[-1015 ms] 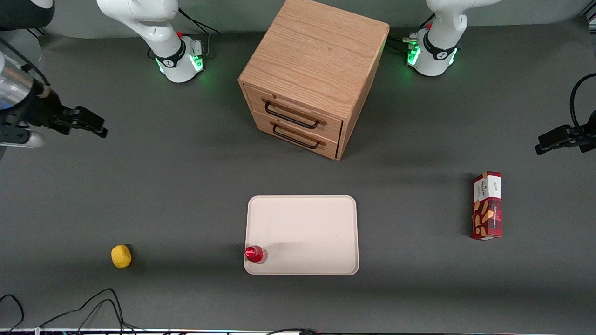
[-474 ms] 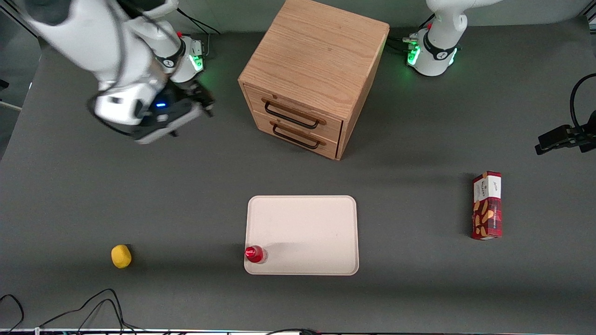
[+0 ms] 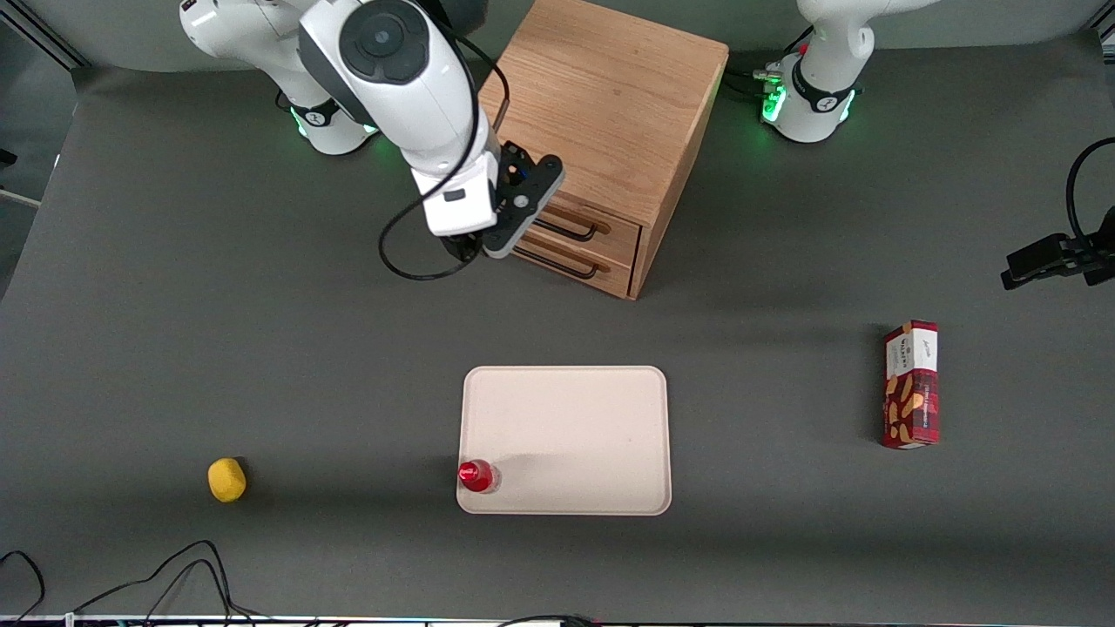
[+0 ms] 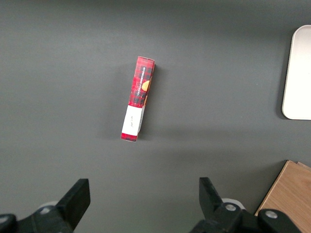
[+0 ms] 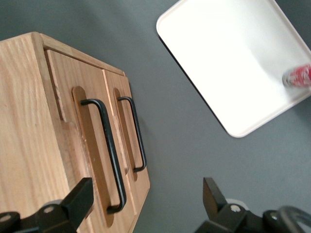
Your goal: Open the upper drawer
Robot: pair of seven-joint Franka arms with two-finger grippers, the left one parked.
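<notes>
The light oak cabinet stands at the back middle of the table. Its upper drawer is closed, flush with the cabinet front, and my arm covers its left part in the front view. The right wrist view shows the upper drawer with its black wire handle and the lower drawer's handle beside it. My right gripper is open wide and empty. It hovers just in front of the drawer fronts, touching nothing. In the front view the gripper hangs over the cabinet's front corner.
A cream tray lies nearer the front camera than the cabinet, with a red-capped bottle on its corner. A yellow object lies toward the working arm's end. A red snack box lies toward the parked arm's end.
My right arm has swung in from the working arm's end of the table to the cabinet's front. The drawers and the other objects have not moved.
</notes>
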